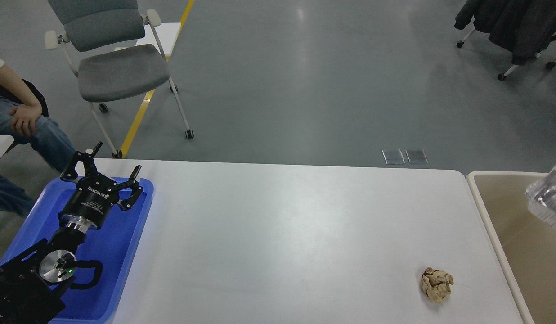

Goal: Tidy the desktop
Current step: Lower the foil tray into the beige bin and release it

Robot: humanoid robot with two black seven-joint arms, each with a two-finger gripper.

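Hovering over the blue tray (125,252), your left pincer (112,170) has its fingers spread and grasps nothing. To its right stretches the white tabletop (278,225), with a crumpled paper ball (436,283) far across, near the beige bin (489,225).

Even, bright overhead light, cool cast. Broad soft sheen across the middle of the white table (278,225), no hard hotspot. Floor (305,67) shows pale vertical streaks of reflected ceiling light near the top edge. Shadows faint and diffuse: a small one under the crumpled paper ball (436,283), a weak one beneath the chair (116,63). Focus sharp throughout; lettering on the left gripper (107,177) readable. Clear plastic item (550,198) at the right edge glints and reads smeary. Slight wide-angle bowing at the far table edge.
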